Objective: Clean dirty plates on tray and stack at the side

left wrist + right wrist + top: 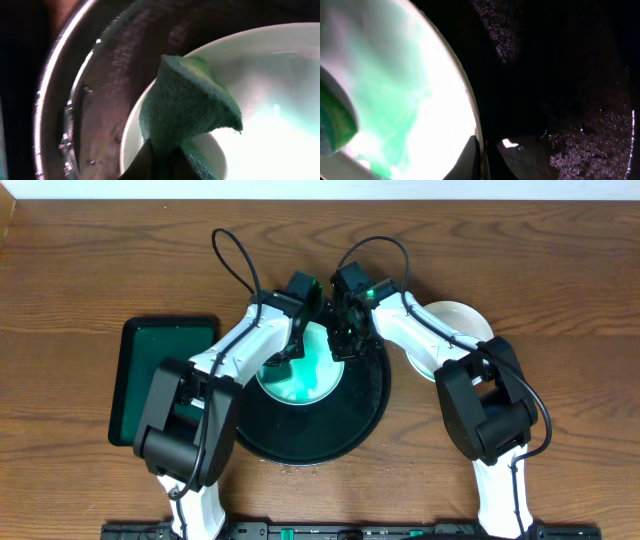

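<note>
Counting from overhead: two plates in sight, two trays, two arms, one sponge.

On the round black tray (345,430), one mint plate (310,375). Shallow, circular, glazed and shiny, with a thin pale rim and a watery green smear across the well. Lying flat, toward the tray's far edge. Off the tray to the right, on the wooden table (80,270), one white plate (455,320), round and plain, partly covered by the right arm. Impossible to tell whether single or stacked.

Black tray: glossy, with a raised rim catching the light, much wider than the mint plate, speckled with small droplets in both wrist views. To its left, near it, a dark green rectangular tray (165,370), flat, with a dark border and rounded corners. Table of brown wood, with a long grain running left to right.

Left gripper (288,352): clamped tight on the green sponge (190,110). Sponge coarse and fibrous, bent into a blunt wedge, and touching the inside of the mint plate at its left part, close to the rim.

Right gripper (340,340): closed narrow on the mint plate's rim at the far right side. From the right wrist, one finger on the pale inner side of the rim and one on the dark tray side, with the thin edge pinched between them.

Both arms white with black joints, meeting over the tray's far half.
</note>
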Available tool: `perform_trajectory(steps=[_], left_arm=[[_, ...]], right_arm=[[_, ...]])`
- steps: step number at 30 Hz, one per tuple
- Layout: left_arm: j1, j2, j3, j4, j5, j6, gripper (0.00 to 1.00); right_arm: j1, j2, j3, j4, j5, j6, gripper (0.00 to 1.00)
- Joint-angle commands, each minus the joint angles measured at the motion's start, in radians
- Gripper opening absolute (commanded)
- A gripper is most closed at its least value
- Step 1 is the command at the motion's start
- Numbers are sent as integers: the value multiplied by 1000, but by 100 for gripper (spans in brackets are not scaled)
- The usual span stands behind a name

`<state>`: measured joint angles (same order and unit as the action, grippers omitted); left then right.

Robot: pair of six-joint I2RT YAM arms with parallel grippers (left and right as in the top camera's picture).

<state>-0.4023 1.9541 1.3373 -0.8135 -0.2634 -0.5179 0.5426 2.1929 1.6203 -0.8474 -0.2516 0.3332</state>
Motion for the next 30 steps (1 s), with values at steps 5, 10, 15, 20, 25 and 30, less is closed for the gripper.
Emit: perform_trajectory(steps=[5,10,15,20,25,30], left_arm=[[39,-104,193,-175,78,84,7],[132,-176,249,-246,178,122,7],[229,-196,249,-245,233,121,7],[259,-194,249,-243,237,121,7],[260,-194,247,-240,245,112,7],[261,-194,235,-217,275,109,7]], right_arm=[[-6,10,5,-33,34,10,1],[-6,-52,22,-96,66,-95,1],[2,-225,22,-92,299,-119,1],[51,-369,21,-99,599,-140,1],[181,-447,21,-122,925,-140,1],[352,-459,21,-145,1282,-140,1]])
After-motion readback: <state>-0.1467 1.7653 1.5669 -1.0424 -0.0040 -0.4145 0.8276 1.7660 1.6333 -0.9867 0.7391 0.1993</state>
